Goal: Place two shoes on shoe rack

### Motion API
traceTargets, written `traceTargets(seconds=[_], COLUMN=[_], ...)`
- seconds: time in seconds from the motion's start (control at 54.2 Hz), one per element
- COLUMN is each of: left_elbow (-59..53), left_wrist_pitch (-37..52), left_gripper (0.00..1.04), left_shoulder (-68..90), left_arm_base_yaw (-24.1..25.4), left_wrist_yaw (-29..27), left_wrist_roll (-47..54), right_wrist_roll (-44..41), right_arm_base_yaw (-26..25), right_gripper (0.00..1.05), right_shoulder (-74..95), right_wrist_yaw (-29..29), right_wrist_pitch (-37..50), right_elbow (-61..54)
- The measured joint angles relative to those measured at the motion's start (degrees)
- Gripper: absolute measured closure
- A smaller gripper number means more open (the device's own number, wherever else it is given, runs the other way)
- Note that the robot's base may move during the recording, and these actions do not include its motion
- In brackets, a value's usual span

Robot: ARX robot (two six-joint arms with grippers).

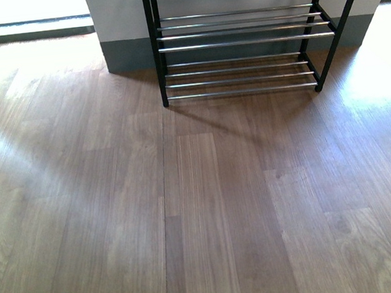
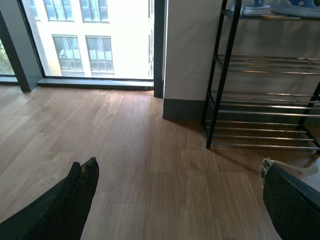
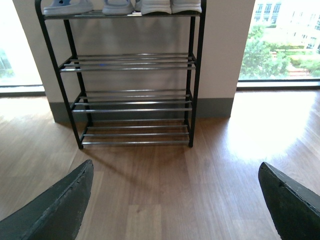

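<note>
Your front view only catches the lower two tiers of the shoe rack [image 1: 242, 52], both bare chrome bars, standing on the wood floor [image 1: 188, 209] against the grey-based wall [image 1: 122, 29]. No arm and no shoe shows there.

The right wrist view gives you what the front misses: the whole rack, four tiers counted, with shoes on the top tier only. Count four shoes, cut off by the frame edge: two pale blue slides [image 3: 67, 7] at one end, two sneakers [image 3: 172, 6] with white soles beside them. Uppers are out of frame, so you can't confirm the sneaker colour. The three lower tiers hold nothing.

The left wrist view sees the rack from the side, partly cropped; on its top tier you get only a bit of the pale blue slides [image 2: 257, 7], no sneakers. It also shows a big window [image 2: 90, 40] with a building outside.

Pose: both arms sit low and back from the rack, wrist cameras facing it, well apart from it. Right gripper [image 3: 175, 200] is spread wide, one dark finger [image 3: 55, 210] at each side of the view, only floor between, nothing held. Left gripper [image 2: 180, 200] likewise wide apart, fingers [image 2: 70, 205] at both sides, nothing gripped.
</note>
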Motion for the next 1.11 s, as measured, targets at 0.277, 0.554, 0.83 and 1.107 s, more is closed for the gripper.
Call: traceTargets(seconds=[0.277,0.554,0.83,1.107], left_elbow=[0.0,0.0,0.0,0.0], left_wrist_pitch=[0.0,0.0,0.0,0.0], left_gripper=[0.09,0.09,0.09,0.09], left_shoulder=[0.0,0.0,0.0,0.0], left_arm_base_yaw=[0.0,0.0,0.0,0.0], left_wrist_yaw=[0.0,0.0,-0.2,0.0], left_wrist_roll=[0.0,0.0,0.0,0.0], right_wrist_roll=[0.0,0.0,0.0,0.0], right_arm_base_yaw=[0.0,0.0,0.0,0.0], right_gripper=[0.09,0.09,0.09,0.09], right_shoulder=[0.0,0.0,0.0,0.0], right_wrist_yaw=[0.0,0.0,-0.1,0.1], right_wrist_pitch=[0.0,0.0,0.0,0.0], right_elbow=[0.0,0.0,0.0,0.0])
